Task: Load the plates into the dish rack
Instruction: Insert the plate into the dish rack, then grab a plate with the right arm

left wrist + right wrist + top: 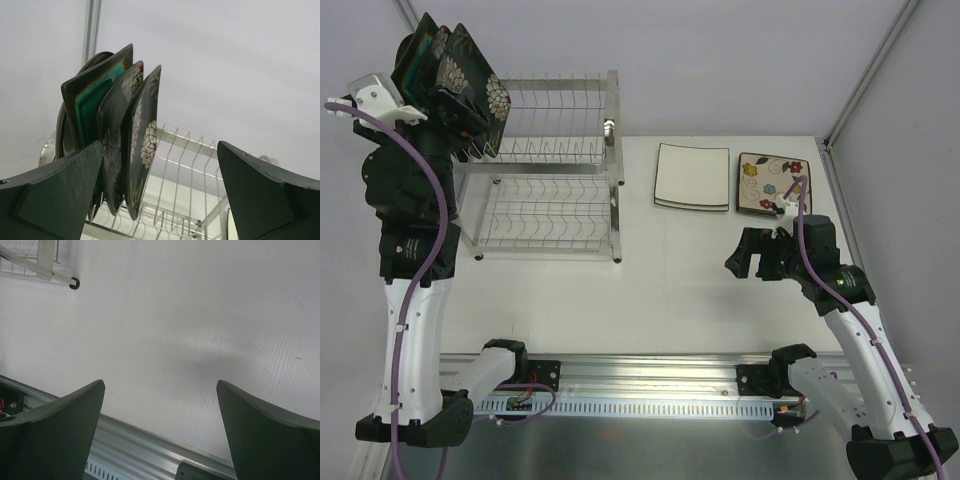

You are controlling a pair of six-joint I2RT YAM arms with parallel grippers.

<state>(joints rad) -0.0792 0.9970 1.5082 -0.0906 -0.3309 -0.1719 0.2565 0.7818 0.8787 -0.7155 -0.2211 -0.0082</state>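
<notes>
A: Top view. Rack (550, 150) at far left corner of table (670, 290). Plates (455, 85) where?
B: Packed on edge at left end of upper tier, slightly fanned, slotted between prongs so as to stand unheld. Left arm (405, 300) raised beside them; jaws lost against dark plates here, cannot tell from this view. Flat along far edge toward far right corner: two stacked white plates (692, 177) and floral plate (760, 175), side by side, just apart, not yet racked.
A: Right gripper (750, 268)?
B: Spread wide, empty, over bare table just in front of floral plate. Likely poised for that one next.
A: Left wrist. Count in rack?
B: Left gripper (160, 150) fingers far apart, nothing between, just below plates. Weight on prongs alone, so reads as a finished placement. Three squares for sure: one teal plate (92, 100), two black plates (145, 140) with white flowers. Curved rim (95, 56) behind teal, probably a round fourth, mostly hidden.
A: Right wrist?
B: Same wide-apart fingers, gripping nothing, only table underneath. One rack foot (74, 283) at top left of view. No plates visible.
A: Totals?
B: One rack, two arms, at least three flat plates, three or four racked. At least three to go, by this read.
</notes>
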